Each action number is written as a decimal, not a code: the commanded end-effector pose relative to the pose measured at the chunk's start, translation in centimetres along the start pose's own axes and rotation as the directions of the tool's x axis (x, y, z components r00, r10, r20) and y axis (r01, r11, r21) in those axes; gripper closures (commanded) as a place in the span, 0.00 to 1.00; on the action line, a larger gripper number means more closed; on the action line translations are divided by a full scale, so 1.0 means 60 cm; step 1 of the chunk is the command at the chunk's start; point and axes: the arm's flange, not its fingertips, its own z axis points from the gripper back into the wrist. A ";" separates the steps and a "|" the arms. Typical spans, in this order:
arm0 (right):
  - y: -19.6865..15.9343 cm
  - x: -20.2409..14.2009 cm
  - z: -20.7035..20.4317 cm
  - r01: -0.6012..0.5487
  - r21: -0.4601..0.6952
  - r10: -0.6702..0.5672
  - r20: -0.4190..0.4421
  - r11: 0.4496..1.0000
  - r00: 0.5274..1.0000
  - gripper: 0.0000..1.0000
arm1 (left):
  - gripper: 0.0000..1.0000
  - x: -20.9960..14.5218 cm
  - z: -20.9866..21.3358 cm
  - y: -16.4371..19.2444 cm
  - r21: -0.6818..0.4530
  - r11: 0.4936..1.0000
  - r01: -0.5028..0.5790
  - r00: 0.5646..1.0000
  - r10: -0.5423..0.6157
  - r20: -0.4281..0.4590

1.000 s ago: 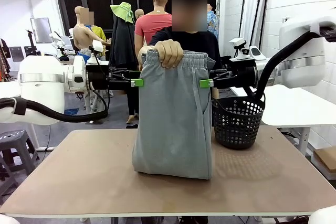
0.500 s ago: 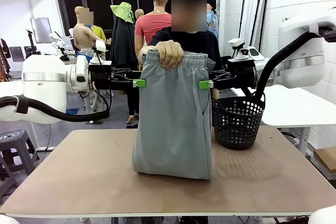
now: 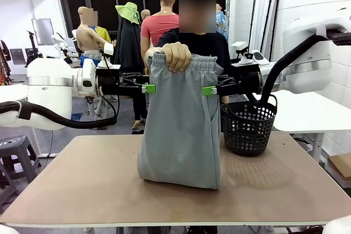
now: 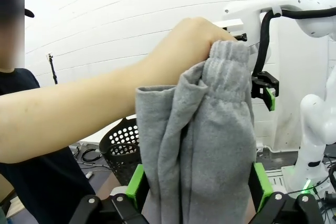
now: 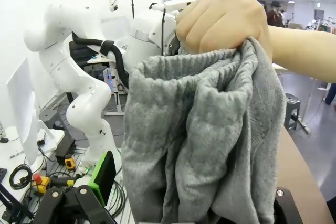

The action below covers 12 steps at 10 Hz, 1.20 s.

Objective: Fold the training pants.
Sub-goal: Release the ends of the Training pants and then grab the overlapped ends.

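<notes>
We see the training pants hanging upright over the middle of the desk. They are bunched at the gathered waistband in the person's hand, and the lower end rests in a soft fold on the desk top. The left gripper reaches in level from the left to the cloth's edge just below the waistband, and the right gripper meets the opposite edge at about the same height. In the left wrist view its fingers stand spread wide, with the grey cloth hanging between the green pads and not clamped. In the right wrist view those fingers are likewise wide apart, with the pants between them. We cannot tell whether the pads touch the fabric. The person's bare forearm crosses the left wrist view above the fingers, and the closed fist sits right over the cloth between both grippers. A black mesh basket stands on the desk just beside the pants, on the robot's right and under the right arm. It appears again behind the cloth in the left wrist view. Off the desk we see a grey stool at the left and a cardboard box low at the right.
</notes>
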 end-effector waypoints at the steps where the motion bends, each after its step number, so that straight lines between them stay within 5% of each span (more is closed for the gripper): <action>1: -0.006 -0.008 -0.021 -0.007 -0.039 0.009 0.049 0.999 0.999 0.00 | 0.00 0.010 -0.011 -0.010 -0.057 0.998 -0.012 1.000 0.012 -0.009; 6: -0.019 -0.004 -0.029 -0.037 -0.063 0.042 0.089 0.997 0.995 0.00 | 0.00 0.038 -0.006 -0.038 -0.115 0.991 -0.069 0.997 0.072 0.014; 12: -0.044 0.008 -0.034 -0.118 -0.104 0.125 0.067 0.988 0.990 0.00 | 0.00 0.027 -0.052 -0.017 -0.007 0.991 -0.137 0.991 0.137 0.009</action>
